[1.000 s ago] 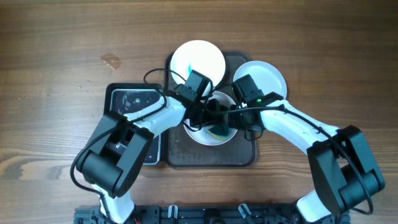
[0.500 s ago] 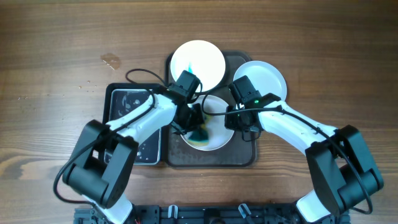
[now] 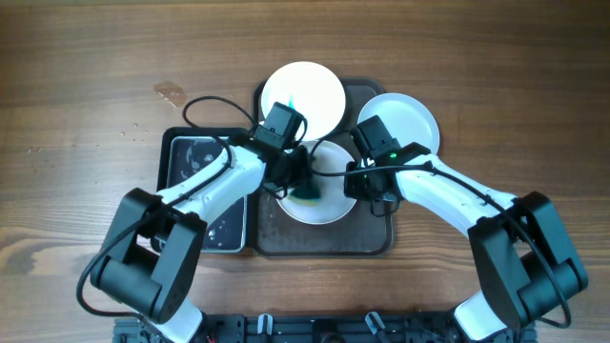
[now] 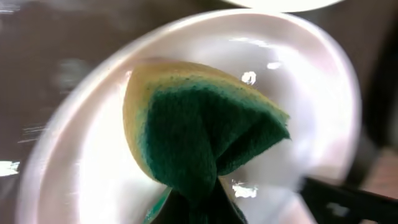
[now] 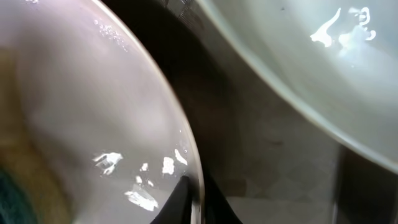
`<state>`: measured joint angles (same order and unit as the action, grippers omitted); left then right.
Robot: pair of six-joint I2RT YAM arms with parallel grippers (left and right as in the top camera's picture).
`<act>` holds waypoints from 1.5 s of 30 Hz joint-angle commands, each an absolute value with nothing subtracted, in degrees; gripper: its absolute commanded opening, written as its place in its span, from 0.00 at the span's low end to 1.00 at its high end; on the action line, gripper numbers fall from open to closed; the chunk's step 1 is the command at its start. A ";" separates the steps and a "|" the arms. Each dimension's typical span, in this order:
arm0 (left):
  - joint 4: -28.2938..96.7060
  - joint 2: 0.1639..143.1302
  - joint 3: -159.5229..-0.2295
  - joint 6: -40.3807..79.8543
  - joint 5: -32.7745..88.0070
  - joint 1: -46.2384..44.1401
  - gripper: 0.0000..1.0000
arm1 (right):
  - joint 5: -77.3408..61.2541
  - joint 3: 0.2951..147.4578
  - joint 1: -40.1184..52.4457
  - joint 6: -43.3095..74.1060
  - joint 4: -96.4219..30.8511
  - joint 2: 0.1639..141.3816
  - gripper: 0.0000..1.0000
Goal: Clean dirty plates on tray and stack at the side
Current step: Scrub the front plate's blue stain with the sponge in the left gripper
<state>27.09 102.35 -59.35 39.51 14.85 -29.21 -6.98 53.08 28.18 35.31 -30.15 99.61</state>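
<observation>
A dark tray (image 3: 372, 243) holds three white plates. The middle plate (image 3: 329, 205) is tilted. My left gripper (image 3: 297, 181) is shut on a green and yellow sponge (image 4: 199, 134), which presses on the plate's face (image 4: 311, 81); the sponge also shows in the overhead view (image 3: 310, 193). My right gripper (image 3: 355, 186) is shut on this plate's right rim (image 5: 193, 180). A plate with a teal stain (image 3: 303, 95) sits at the tray's back left. Another white plate (image 3: 410, 119) sits at the back right, seen in the right wrist view (image 5: 311, 68).
A black basin (image 3: 205, 157) with water stands left of the tray, partly under my left arm. A small wet mark (image 3: 170, 92) is on the wooden table at the back left.
My left gripper has swept the sponge from the plate's lower right across to its left and then up toward its middle. My right gripper has kept its hold on the rim.
</observation>
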 commanded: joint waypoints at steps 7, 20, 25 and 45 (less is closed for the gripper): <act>19.99 108.16 -59.13 45.50 24.93 -34.74 0.04 | -4.91 52.05 28.05 34.33 -31.07 101.80 0.06; 33.26 108.01 -59.33 39.79 1.45 -29.54 0.04 | -4.89 52.05 28.05 34.28 -31.79 101.80 0.06; 41.06 103.13 -59.33 39.40 -8.51 -27.44 0.04 | -4.89 52.05 28.05 34.30 -31.79 101.80 0.06; 19.05 108.14 -59.13 38.76 26.85 -31.64 0.04 | -4.86 52.05 28.05 34.26 -31.75 101.80 0.05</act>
